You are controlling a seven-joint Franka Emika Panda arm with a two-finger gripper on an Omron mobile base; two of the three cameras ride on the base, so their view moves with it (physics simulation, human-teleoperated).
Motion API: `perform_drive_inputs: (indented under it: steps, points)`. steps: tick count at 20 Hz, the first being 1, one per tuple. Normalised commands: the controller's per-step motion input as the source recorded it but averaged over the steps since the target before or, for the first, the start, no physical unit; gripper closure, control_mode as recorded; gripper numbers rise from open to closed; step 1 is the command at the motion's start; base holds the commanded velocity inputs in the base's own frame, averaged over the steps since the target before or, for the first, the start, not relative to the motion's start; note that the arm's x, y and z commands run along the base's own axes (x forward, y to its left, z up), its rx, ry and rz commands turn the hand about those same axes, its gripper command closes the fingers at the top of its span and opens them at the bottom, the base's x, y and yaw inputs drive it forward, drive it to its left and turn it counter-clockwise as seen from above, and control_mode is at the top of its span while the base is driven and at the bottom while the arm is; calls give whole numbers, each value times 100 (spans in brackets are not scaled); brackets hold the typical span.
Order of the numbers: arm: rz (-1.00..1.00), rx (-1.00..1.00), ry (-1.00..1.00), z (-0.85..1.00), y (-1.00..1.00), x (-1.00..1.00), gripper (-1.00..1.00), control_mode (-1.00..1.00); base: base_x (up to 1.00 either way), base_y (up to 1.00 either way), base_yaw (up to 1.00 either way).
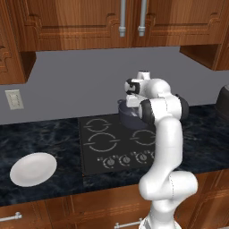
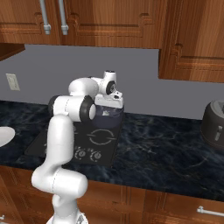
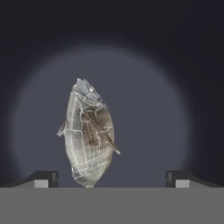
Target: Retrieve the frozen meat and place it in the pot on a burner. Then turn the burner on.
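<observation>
Hovering over the pot (image 1: 127,117) on the stove's (image 1: 103,147) back right burner, the gripper (image 3: 112,177) points down into it, jaws spread wide with both tips well clear of the frozen meat (image 3: 89,135). Nothing is held. Fish-shaped meat lies on the pot's pale floor between the finger tips, nearer one of them. White plate (image 1: 33,169) sits on the dark counter (image 1: 40,134), well left of the stove.

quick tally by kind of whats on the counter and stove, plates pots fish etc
plate: 1
pot: 1
frozen meat, fish-shaped, inside the pot: 1
dark appliance at the counter's right end: 1
total: 4
</observation>
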Motion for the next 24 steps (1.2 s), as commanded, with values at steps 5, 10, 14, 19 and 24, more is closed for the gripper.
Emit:
perform_drive_inputs:
  steps: [5, 10, 14, 19, 24]
  points:
    - [0, 0, 0, 0, 0, 0, -100, -100, 0, 0, 0]
    - [-1, 0, 0, 28, 0, -4, -100, -100, 0, 0, 0]
    - [0, 0, -2, 38, 6, -13, -100, -100, 0, 0, 0]
    - [0, 0, -5, 18, 0, -33, -100, -100, 0, 0, 0]
    - [0, 0, -9, 6, 0, -57, -100, -100, 0, 0, 0]
